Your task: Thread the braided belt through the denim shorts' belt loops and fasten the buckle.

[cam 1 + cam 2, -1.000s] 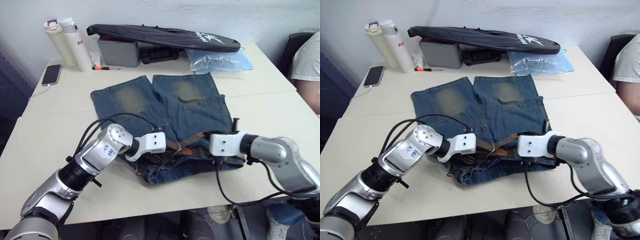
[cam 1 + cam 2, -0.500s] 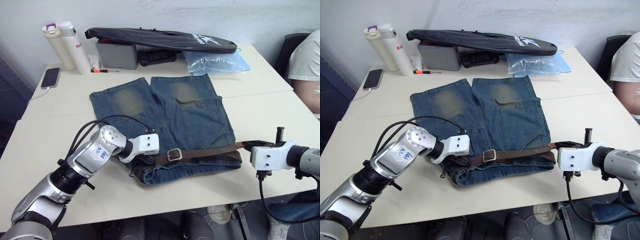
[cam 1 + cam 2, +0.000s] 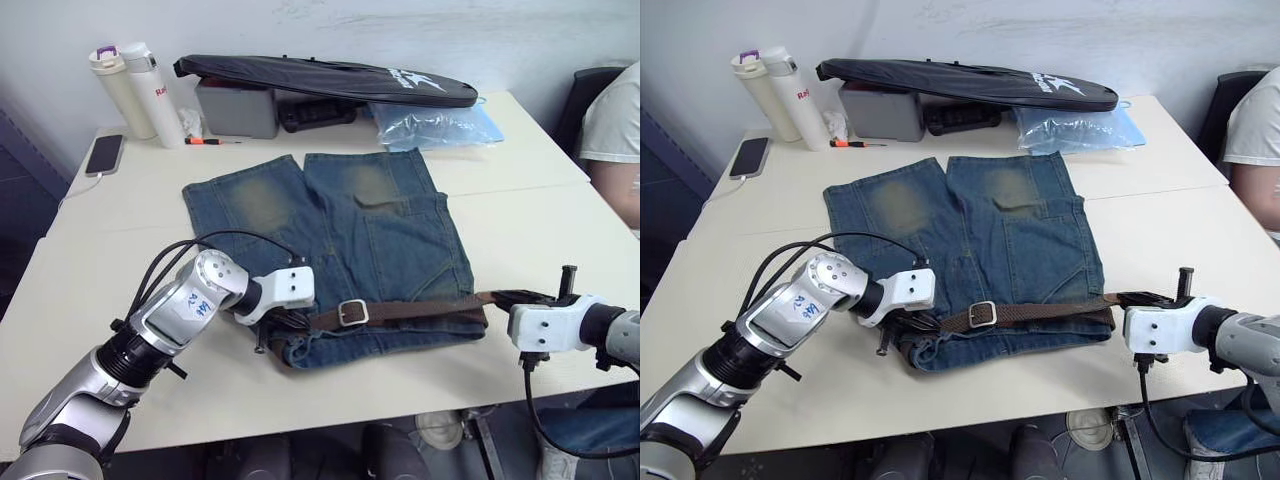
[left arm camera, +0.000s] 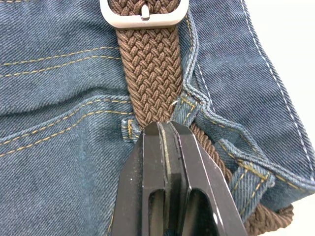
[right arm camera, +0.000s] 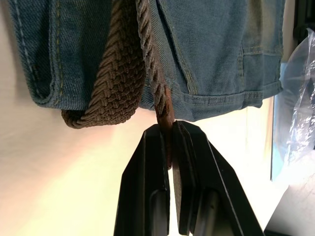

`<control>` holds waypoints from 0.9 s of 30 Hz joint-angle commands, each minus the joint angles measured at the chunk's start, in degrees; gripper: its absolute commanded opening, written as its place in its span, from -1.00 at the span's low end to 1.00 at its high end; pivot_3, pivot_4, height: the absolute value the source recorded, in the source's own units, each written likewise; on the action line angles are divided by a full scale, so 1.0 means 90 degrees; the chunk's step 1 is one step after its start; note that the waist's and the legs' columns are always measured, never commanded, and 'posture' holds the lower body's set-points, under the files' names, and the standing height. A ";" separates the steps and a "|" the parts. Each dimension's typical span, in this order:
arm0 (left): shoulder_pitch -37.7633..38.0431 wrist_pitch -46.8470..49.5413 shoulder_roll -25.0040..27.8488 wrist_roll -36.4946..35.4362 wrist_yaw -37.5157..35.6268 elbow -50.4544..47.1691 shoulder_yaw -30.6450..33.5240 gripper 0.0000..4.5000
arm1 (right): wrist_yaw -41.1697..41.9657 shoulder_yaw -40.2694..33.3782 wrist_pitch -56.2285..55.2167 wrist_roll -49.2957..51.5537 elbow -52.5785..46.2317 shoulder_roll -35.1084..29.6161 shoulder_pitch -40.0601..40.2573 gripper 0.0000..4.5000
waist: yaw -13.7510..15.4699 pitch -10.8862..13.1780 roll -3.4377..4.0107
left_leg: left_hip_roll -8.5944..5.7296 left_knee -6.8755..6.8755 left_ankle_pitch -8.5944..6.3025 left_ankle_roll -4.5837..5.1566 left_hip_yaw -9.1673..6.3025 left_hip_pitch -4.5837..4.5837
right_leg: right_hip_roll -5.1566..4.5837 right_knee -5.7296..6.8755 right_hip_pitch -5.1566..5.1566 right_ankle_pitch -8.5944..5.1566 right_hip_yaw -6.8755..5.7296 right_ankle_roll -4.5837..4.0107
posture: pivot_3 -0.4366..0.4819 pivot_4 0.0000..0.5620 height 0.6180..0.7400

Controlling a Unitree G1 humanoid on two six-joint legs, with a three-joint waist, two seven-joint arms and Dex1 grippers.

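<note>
The denim shorts (image 3: 340,240) are lying flat in the middle of the table (image 3: 520,200). The braided belt (image 3: 420,308) is stretching across the waistband, on the side nearest the robot. The buckle (image 3: 351,313) is sitting at about 6 o'clock on the shorts. The left gripper (image 4: 165,129) is pinching the belt just next to a belt loop (image 4: 128,129). The right gripper (image 5: 170,129) is at 3 o'clock, off the shorts, squeezing the belt's reddish-brown leather end.

Cream table (image 3: 520,210), pale wall (image 3: 300,25), perhaps dark chair (image 3: 590,85)
</note>
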 commanded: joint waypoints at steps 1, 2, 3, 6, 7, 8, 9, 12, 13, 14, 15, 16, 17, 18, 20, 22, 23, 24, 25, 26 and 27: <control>-0.0052 -0.0100 0.0265 -0.0096 -0.0307 0.0128 0.0243 -1.00 | -0.0043 -0.0206 0.0051 0.0041 -0.0003 0.0030 0.0051 -0.61 | -0.0001 0.0000 0.0000 | 0.0000 0.0000 0.0000 0.0000 0.0000 0.0000 | 0.0000 -0.0001 0.0000 0.0000 0.0000 0.0000 | -0.05 -0.47 1.00; -0.0080 -0.0128 0.0288 -0.0152 -0.0379 0.0139 0.0307 -1.00 | -0.0039 -0.0217 0.0033 0.0045 -0.0002 0.0030 0.0076 -0.46 | -0.0002 0.0000 0.0000 | 0.0000 0.0000 0.0000 0.0000 0.0000 0.0000 | 0.0000 -0.0001 0.0000 0.0000 0.0000 0.0000 | -0.05 -0.47 1.00; -0.0117 -0.0123 0.0300 -0.0274 -0.0475 0.0151 0.0419 -1.00 | -0.0015 -0.0252 0.0008 0.0086 0.0018 0.0012 0.0096 -0.26 | -0.0002 0.0000 0.0001 | 0.0000 -0.0001 0.0000 0.0000 0.0000 0.0000 | 0.0000 -0.0001 0.0000 0.0000 0.0000 0.0000 | -0.05 -0.47 1.00; -0.0159 -0.0212 0.0386 -0.0745 -0.0881 0.0164 0.0832 -1.00 | 0.0208 -0.0477 0.0062 0.0437 0.0064 -0.0096 0.0096 0.40 | -0.0009 0.0003 0.0004 | 0.0001 -0.0002 0.0000 0.0000 0.0000 0.0000 | 0.0001 -0.0001 -0.0002 0.0000 -0.0001 -0.0001 | -0.05 -0.47 1.00; -0.0137 -0.0231 0.0422 -0.1019 -0.1073 0.0126 0.1068 -1.00 | 0.0375 -0.0594 0.0187 0.0675 0.0056 -0.0137 0.0092 0.63 | -0.0009 0.0005 0.0006 | 0.0001 -0.0002 0.0000 0.0000 0.0001 0.0000 | 0.0001 -0.0001 -0.0002 -0.0001 -0.0001 -0.0001 | -0.05 -0.47 1.00; -0.0115 -0.0253 0.0471 -0.1187 -0.1200 0.0095 0.1240 -1.00 | 0.0529 -0.0691 0.0294 0.0884 0.0039 -0.0163 0.0088 0.85 | -0.0007 0.0008 0.0007 | 0.0000 -0.0002 0.0000 0.0000 0.0001 0.0000 | 0.0000 -0.0002 -0.0003 0.0000 -0.0001 -0.0001 | -0.05 -0.47 1.00; -0.0089 -0.0253 0.0555 -0.1320 -0.1300 0.0075 0.1406 -1.00 | 0.0711 -0.0803 0.0447 0.1157 0.0012 -0.0181 0.0061 0.96 | -0.0008 0.0008 0.0007 | 0.0001 -0.0001 0.0000 0.0000 0.0001 0.0000 | -0.0001 -0.0003 -0.0003 0.0000 -0.0001 0.0000 | -0.05 -0.47 1.00; 0.0039 -0.0156 0.0770 -0.1633 -0.1400 0.0081 0.1841 -1.00 | 0.1190 -0.1069 0.1141 0.2021 -0.0111 -0.0183 -0.0039 0.96 | -0.0007 0.0008 0.0006 | 0.0002 -0.0003 -0.0001 0.0000 0.0001 0.0000 | 0.0000 -0.0004 -0.0001 0.0000 -0.0001 0.0000 | -0.05 -0.47 1.00; 0.0098 -0.0064 0.0839 -0.1774 -0.1412 0.0098 0.2044 -1.00 | 0.1369 -0.1138 0.1520 0.2383 -0.0163 -0.0192 -0.0105 0.96 | -0.0008 0.0008 0.0006 | 0.0002 -0.0003 -0.0001 0.0000 0.0001 0.0000 | 0.0000 -0.0004 -0.0001 0.0000 -0.0001 0.0000 | -0.05 -0.47 1.00; 0.0160 0.0079 0.0916 -0.1927 -0.1411 0.0107 0.2251 -1.00 | 0.1486 -0.1212 0.2135 0.2929 -0.0279 -0.0150 -0.0225 0.96 | -0.0014 0.0010 0.0006 | 0.0002 -0.0003 -0.0001 0.0000 0.0001 0.0002 | 0.0000 -0.0004 -0.0001 0.0000 -0.0002 0.0000 | -0.05 -0.47 1.00; 0.0238 0.0098 0.0994 -0.2002 -0.1370 0.0095 0.2435 -1.00 | 0.1579 -0.1257 0.2647 0.3359 -0.0372 -0.0127 -0.0352 0.96 | -0.0023 0.0013 0.0005 | 0.0003 -0.0004 -0.0001 0.0000 0.0001 0.0000 | -0.0001 -0.0003 -0.0001 0.0000 0.0000 0.0000 | -0.05 -0.47 1.00; 0.0322 0.0147 0.1046 -0.2102 -0.1338 0.0065 0.2586 -1.00 | 0.1638 -0.1282 0.2989 0.3611 -0.0459 -0.0124 -0.0413 0.96 | -0.0024 0.0013 0.0007 | 0.0005 -0.0004 -0.0001 0.0000 0.0001 0.0000 | -0.0001 0.0000 -0.0001 0.0000 0.0001 0.0000 | -0.05 -0.47 1.00; 0.0415 0.0382 0.1080 -0.2299 -0.1271 0.0046 0.2808 -1.00 | 0.1699 -0.1307 0.3426 0.3900 -0.0556 -0.0135 -0.0466 0.96 | -0.0025 0.0013 0.0008 | 0.0007 -0.0004 -0.0001 0.0000 0.0001 0.0001 | 0.0000 0.0000 -0.0001 0.0000 0.0000 0.0000 | -0.05 -0.47 1.00; 0.0510 0.0546 0.1109 -0.2438 -0.1176 0.0021 0.3001 -0.85 | 0.1742 -0.1330 0.3828 0.4150 -0.0642 -0.0144 -0.0518 0.99 | -0.0018 0.0012 0.0011 | 0.0008 -0.0005 -0.0001 0.0000 -0.0001 0.0001 | 0.0000 0.0000 -0.0001 0.0000 -0.0002 0.0000 | -0.05 -0.47 1.00; 0.0756 0.0982 0.1137 -0.2854 -0.1057 -0.0072 0.3459 -0.58 | 0.1742 -0.1395 0.4570 0.4685 -0.0764 -0.0089 -0.0660 1.00 | -0.0015 0.0008 0.0016 | 0.0009 -0.0008 -0.0002 0.0000 -0.0003 0.0003 | 0.0000 -0.0001 0.0000 -0.0001 -0.0005 -0.0002 | -0.05 -0.47 1.00; 0.1074 0.1240 0.1168 -0.3182 -0.0961 -0.0236 0.3901 -0.17 | 0.1627 -0.1494 0.5237 0.5263 -0.0781 0.0046 -0.0862 1.00 | -0.0013 0.0011 0.0012 | 0.0009 -0.0011 -0.0002 0.0000 -0.0005 0.0004 | 0.0000 -0.0001 0.0000 -0.0001 -0.0006 -0.0002 | -0.05 -0.47 1.00; 0.1373 0.1360 0.1019 -0.3417 -0.0751 -0.0351 0.4348 0.05 | 0.1575 -0.1541 0.5553 0.5560 -0.0809 0.0138 -0.0922 1.00 | -0.0006 0.0011 0.0011 | 0.0010 -0.0010 -0.0002 0.0000 -0.0006 0.0006 | -0.0002 -0.0001 -0.0002 -0.0001 -0.0009 -0.0002 | -0.05 -0.47 1.00; 0.1671 0.1457 0.0904 -0.3599 -0.0565 -0.0459 0.4725 0.20 | 0.1489 -0.1570 0.5803 0.5781 -0.0826 0.0241 -0.1003 1.00 | -0.0010 0.0012 0.0011 | 0.0009 -0.0010 -0.0002 -0.0001 -0.0007 0.0007 | -0.0004 -0.0003 -0.0002 -0.0001 -0.0009 -0.0002 | -0.05 -0.47 1.00; 0.1875 0.1525 0.0826 -0.3742 -0.0410 -0.0543 0.4973 0.41 | 0.1427 -0.1591 0.5971 0.5907 -0.0849 0.0306 -0.1057 1.00 | -0.0010 0.0011 0.0010 | 0.0009 -0.0014 -0.0004 -0.0004 -0.0006 0.0007 | -0.0006 -0.0005 -0.0002 -0.0001 -0.0007 -0.0002 | -0.05 -0.47 1.00; 0.2182 0.1549 0.0701 -0.3876 -0.0244 -0.0652 0.5280 0.64 | 0.1372 -0.1561 0.6082 0.5962 -0.0902 0.0374 -0.1078 1.00 | -0.0010 0.0011 0.0011 | 0.0010 -0.0019 -0.0005 -0.0008 -0.0006 0.0004 | -0.0009 -0.0006 0.0000 -0.0001 -0.0007 -0.0003 | -0.05 -0.47 1.00; 0.2499 0.1533 0.0601 -0.3947 -0.0099 -0.0756 0.5520 0.85 | 0.1288 -0.1513 0.6150 0.5986 -0.0945 0.0459 -0.1102 1.00 | -0.0010 0.0010 0.0012 | 0.0010 -0.0019 -0.0007 -0.0011 -0.0006 0.0005 | -0.0010 -0.0007 0.0000 -0.0001 -0.0006 -0.0003 | -0.05 -0.47 1.00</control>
